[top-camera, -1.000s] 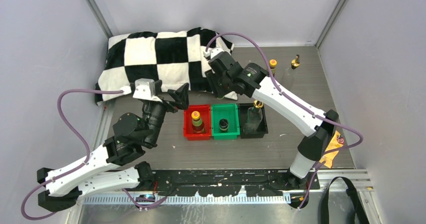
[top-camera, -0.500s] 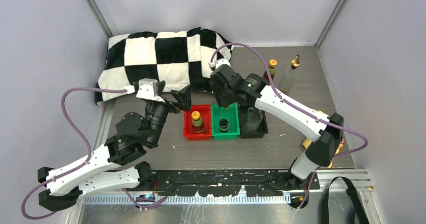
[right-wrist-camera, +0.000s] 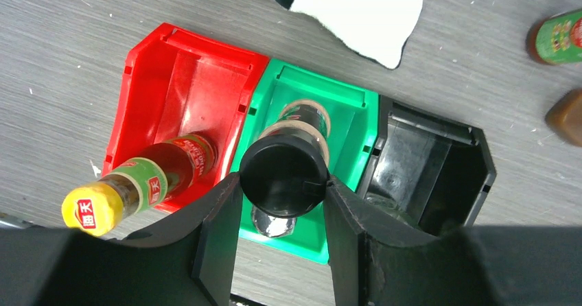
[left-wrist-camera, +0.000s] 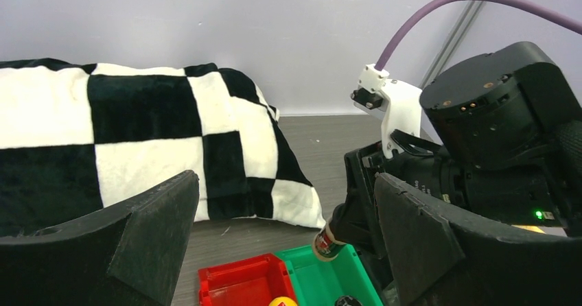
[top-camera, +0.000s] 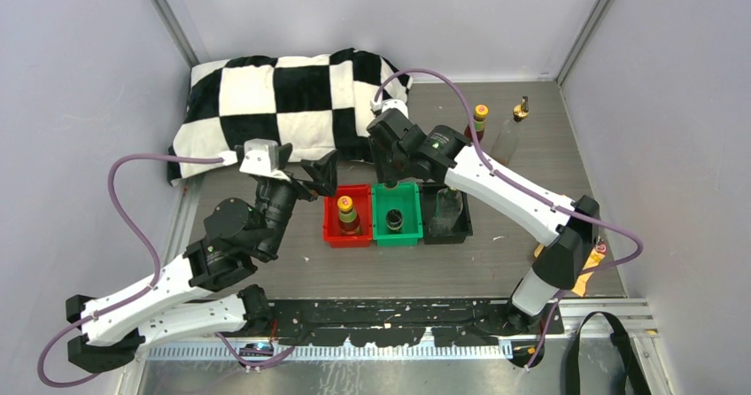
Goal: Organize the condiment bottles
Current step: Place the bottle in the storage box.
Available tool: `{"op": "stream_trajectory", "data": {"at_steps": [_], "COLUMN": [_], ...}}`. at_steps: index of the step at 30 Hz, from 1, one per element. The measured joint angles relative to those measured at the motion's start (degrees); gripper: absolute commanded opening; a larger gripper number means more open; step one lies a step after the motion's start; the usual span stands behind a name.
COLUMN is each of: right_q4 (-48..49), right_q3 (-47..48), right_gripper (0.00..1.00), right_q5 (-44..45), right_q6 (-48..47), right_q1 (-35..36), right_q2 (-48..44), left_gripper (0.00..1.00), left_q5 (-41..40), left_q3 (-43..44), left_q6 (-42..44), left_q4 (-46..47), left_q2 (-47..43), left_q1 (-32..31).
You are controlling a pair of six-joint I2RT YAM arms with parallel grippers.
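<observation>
Grey desk at mid-span holds three trays, each with one bottle: an orange-capped bottle in the red tray, a dark bottle in the green tray, a clear glass bottle in the black tray. Our right tool grips a black-capped bottle above the green tray, while our left tool gapes empty. A second orange-capped bottle and a gold-topped glass bottle stand near the far right corner, so we judge ourselves about halfway

A robotics lab enclosure; plain grey walls, aluminium corner posts, mounting rail.
</observation>
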Motion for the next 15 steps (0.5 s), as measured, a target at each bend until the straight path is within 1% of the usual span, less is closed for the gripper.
{"op": "stream_trajectory", "data": {"at_steps": [7,15], "right_q4": [-0.9,-3.1], "right_q3": [2.4,2.6], "right_gripper": [0.01,0.01], "right_q5": [-2.1,-3.9], "right_q6": [3.4,7.3], "right_q1": [-1.4,-4.2], "right_q2": [3.5,6.6], "left_gripper": [1.0,1.0], "left_q5": [0.3,0.8], "left_q3": [0.0,0.0], "left_q6": [-0.1,-0.5], "left_q4": [-1.0,-1.4], "left_q2": [-0.8,-0.8], "left_q1": [0.0,0.0]}}
